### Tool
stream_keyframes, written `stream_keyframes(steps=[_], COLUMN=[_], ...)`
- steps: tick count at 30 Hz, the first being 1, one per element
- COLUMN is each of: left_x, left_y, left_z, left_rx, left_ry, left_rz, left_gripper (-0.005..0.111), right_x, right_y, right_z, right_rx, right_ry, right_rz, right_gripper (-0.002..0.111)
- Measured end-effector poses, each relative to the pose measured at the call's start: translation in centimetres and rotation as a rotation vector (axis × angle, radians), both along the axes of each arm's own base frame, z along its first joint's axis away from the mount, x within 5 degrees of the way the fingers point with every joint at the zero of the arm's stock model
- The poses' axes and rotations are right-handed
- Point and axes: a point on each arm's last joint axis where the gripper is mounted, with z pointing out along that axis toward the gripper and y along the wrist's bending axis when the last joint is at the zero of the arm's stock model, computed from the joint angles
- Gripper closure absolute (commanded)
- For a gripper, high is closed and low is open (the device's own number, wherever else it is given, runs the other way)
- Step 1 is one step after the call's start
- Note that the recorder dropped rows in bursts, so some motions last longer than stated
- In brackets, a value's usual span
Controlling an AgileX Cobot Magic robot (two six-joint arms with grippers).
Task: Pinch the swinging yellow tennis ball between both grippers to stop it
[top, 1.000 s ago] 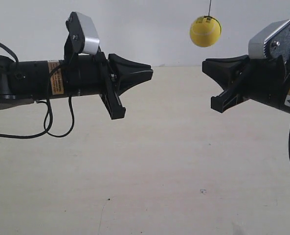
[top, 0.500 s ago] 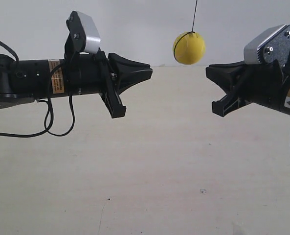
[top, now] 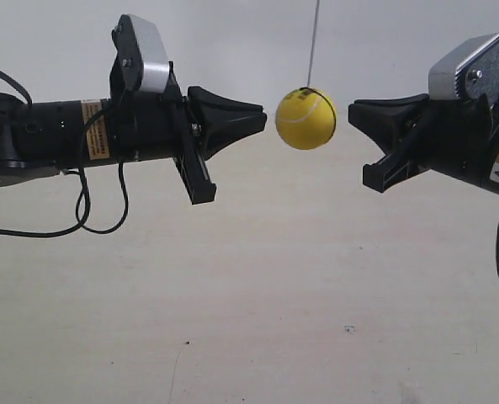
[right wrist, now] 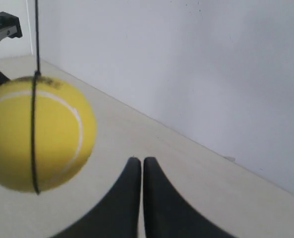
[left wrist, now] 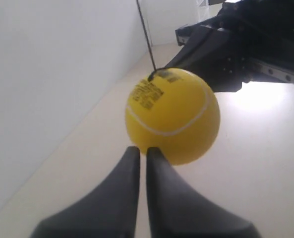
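Observation:
The yellow tennis ball (top: pixel 305 118) hangs on its thin dark string (top: pixel 315 42) in the gap between the two black pointed grippers. My left gripper (top: pixel 264 118), on the arm at the exterior view's left, is shut, and its tip sits a small gap from the ball. My right gripper (top: pixel 351 109) is shut too, slightly farther from the ball's other side. In the left wrist view the ball (left wrist: pixel 172 116) fills the space just past my left gripper (left wrist: pixel 143 150). In the right wrist view the ball (right wrist: pixel 37 133) lies off to one side of my right gripper (right wrist: pixel 139 161).
A pale tabletop (top: pixel 257 286) lies well below both arms, with a white wall (top: pixel 249 50) behind. A loose black cable (top: pixel 85 210) droops under the left arm. The right arm's black body (left wrist: pixel 236 44) shows beyond the ball in the left wrist view.
The ball has swung down and leftward, from above the right gripper into the gap between the two tips. The right gripper dipped and came back up slightly; the left arm has barely moved.

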Motion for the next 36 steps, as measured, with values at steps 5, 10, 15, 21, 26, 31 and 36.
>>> stream_keyframes(steps=[5,10,15,21,26,31,36], left_x=[-0.2,-0.5,-0.9,-0.9,-0.9,-0.4,0.5], left_y=[-0.1,-0.7,-1.4,-1.4,-1.3,-1.2,-1.4], left_z=[0.4,0.4,0.4,0.4,0.4,0.2,-1.0], left_rx=[-0.032,-0.039,-0.043,-0.043,-0.046,-0.043,-0.027], left_ry=[-0.032,-0.024,-0.021,-0.021,-0.020,0.003,0.042], left_rz=[-0.032,-0.044,-0.061,-0.061,-0.058,0.000,0.023], left_gripper=[0.102,0.102,0.102,0.102,0.102,0.102,0.102], right_x=[-0.1,-0.3,-0.3,-0.4,-0.4,-0.3,-0.1], right_y=[0.1,0.3,0.4,0.4,0.4,0.3,0.1], right_z=[0.1,0.2,0.2,0.3,0.3,0.1,-0.2], right_rx=[0.014,0.027,0.029,0.029,0.031,0.006,-0.025], right_ry=[-0.005,-0.008,-0.009,-0.012,-0.016,-0.003,0.001], right_rz=[0.019,0.048,0.052,0.056,0.063,0.047,0.019], right_gripper=[0.108,0.108,0.108,0.108,0.108,0.108,0.108])
